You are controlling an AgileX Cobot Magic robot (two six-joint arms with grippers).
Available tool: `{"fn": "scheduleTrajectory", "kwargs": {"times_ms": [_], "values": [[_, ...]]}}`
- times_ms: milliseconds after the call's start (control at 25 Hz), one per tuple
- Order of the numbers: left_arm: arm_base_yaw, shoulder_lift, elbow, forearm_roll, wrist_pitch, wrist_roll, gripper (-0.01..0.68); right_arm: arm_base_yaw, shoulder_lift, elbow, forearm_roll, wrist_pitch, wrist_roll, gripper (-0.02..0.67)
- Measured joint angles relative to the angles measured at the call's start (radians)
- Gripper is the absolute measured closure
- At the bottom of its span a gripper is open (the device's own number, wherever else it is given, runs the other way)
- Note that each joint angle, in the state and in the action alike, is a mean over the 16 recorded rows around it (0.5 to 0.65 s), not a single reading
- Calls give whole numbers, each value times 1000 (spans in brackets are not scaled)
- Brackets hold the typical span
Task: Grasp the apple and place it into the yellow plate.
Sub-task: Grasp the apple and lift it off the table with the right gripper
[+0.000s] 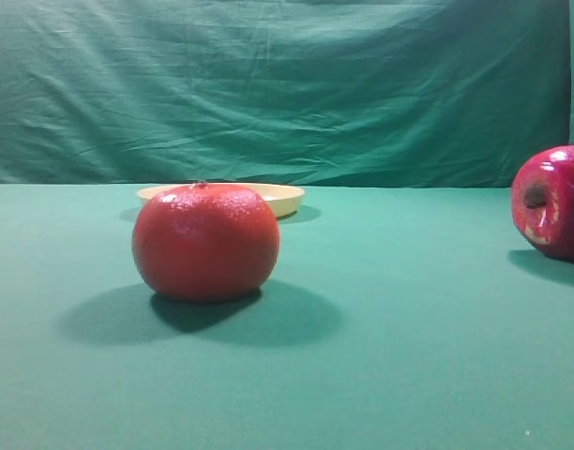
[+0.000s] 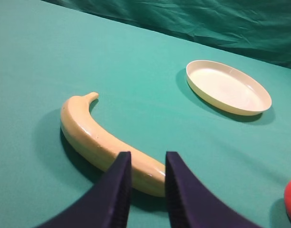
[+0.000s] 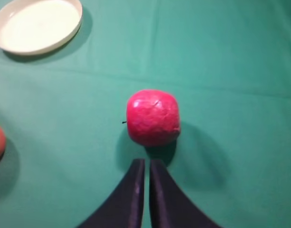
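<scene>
Lying on its side on the green-covered bench (image 1: 409, 356), near the right edge in the high view: apple (image 3: 152, 117), glossy crimson-pink, stem hollow turned sideways. Untouched, not yet lifted.

Resting empty toward the far side of the bench, well apart from the apple: yellow plate (image 3: 38, 24), shallow, low rim. Partly hidden in the high view behind the orange-red fruit (image 1: 205, 241), dimpled and matte, not part of the job.

Hovering just short of the apple, seen from the right wrist view: right gripper (image 3: 143, 190), fingers pressed together with only a hairline gap, pinching nothing. Apple just beyond the tips, apart from them.

Hanging over a banana (image 2: 105, 141) in the left wrist view: left gripper (image 2: 144, 180), fingers slightly spread, nothing between them. Banana lying curved on the bench, plate beyond it toward the far right, sliver of the orange-red fruit at the lower right edge.

Status, judged from the lay of things: nothing done so far. Grasp not begun; right gripper lined up on the apple but needing to spread before it can take hold. Remaining: spread, close on the apple, lift, carry across to the plate, set down inside the rim, let go.

Risk noted: round, glossy fruit on its side, likely to roll if nudged.
</scene>
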Motion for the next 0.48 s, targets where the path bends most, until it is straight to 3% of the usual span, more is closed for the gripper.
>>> {"fn": "scheduleTrajectory", "kwargs": {"times_ms": [200,480], "values": [[0,0,0,0,0,0,516,36,138,-70,5,24,-37,649],[0,0,0,0,0,0,516,107,291,-135,-124,8,37,646]]}}
